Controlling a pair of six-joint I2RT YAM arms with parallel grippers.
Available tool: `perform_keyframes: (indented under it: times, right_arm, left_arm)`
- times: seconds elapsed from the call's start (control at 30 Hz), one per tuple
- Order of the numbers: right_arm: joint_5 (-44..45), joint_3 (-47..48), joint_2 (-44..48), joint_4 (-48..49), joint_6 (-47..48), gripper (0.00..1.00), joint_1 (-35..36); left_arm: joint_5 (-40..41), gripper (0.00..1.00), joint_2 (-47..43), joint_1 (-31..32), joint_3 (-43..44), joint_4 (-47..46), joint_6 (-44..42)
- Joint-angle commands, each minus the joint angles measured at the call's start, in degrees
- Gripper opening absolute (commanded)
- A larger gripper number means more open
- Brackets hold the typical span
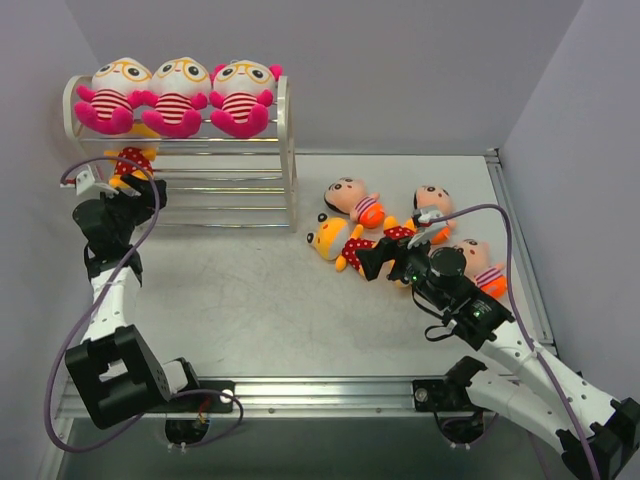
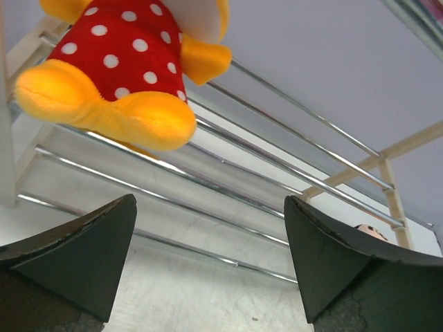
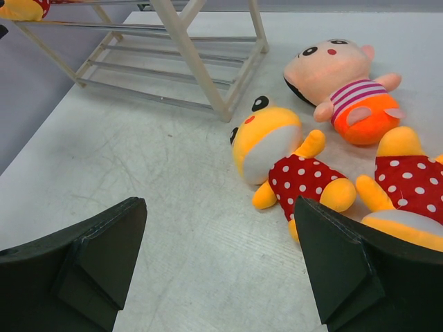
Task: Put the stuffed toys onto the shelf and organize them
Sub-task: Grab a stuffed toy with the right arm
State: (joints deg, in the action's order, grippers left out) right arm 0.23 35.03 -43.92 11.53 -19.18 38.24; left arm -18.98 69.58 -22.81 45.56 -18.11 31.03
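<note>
**Left pincer (image 2: 208, 266) gapes empty at the shelf (image 1: 288, 150); right pincer (image 3: 218, 273) gapes empty beside it**

Both pincers are released, with nothing between their fingers. The left pincer sits at the shelf's front left corner, pointing about level toward the rods. On the tier just under the top one, at the shelf's left end, rests a yellow doll in a red dotted dress (image 2: 118, 62). Its feet hang over the front rods, above the left finger (image 2: 76, 256) and apart from it.

Three pink dolls (image 1: 178, 95) with striped bellies sit side by side along the shelf's top tier, facing forward and filling it from end to end.

Five more dolls lie on the table (image 1: 250, 300) to the right of the shelf. Nearest its right foot are a black-haired doll in orange pants (image 3: 346, 90) and, just in front of it, a second yellow doll (image 3: 277, 159) lying face up. Farther right of the shelf lie a third yellow doll (image 3: 408, 187) and another black-haired doll (image 1: 432, 205). Farthest of all is a third black-haired doll (image 1: 482, 265), partly hidden by the right arm.

The right pincer hangs over the table to the right of the shelf, just short of the second yellow doll, touching none of them.
</note>
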Motion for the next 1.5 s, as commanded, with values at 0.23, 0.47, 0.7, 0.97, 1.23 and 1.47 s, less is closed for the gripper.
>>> perform_keyframes:
  times: [0.23,0.47,0.7,0.97,1.23,1.47]
  right_arm:
    - [1.79,0.4,-0.46,2.62,0.99,0.91,-0.27]
    - [2.06,0.39,-0.64,2.62,1.07,0.91,-0.27]
    - [2.14,0.31,-0.81,2.71,1.16,0.91,-0.18]
    - [2.14,0.31,-0.73,2.62,1.16,0.91,-0.27]
    - [2.14,0.31,-0.81,2.62,1.16,0.91,-0.27]
    - [1.79,0.48,-0.82,2.71,1.25,0.91,-0.27]
  left_arm:
    - [-7.12,0.97,4.77,2.15,0.4,-23.11,6.77]
    - [-6.24,0.98,7.93,3.65,1.9,-24.69,8.44]
    - [-2.82,0.98,10.04,4.0,3.57,-24.78,5.45]
    - [-0.36,0.98,11.45,4.0,4.97,-22.68,1.76]
    - [2.02,0.98,9.79,3.91,6.29,-18.63,-2.89]
    - [-0.09,0.98,7.25,4.44,5.6,-16.7,-3.34]
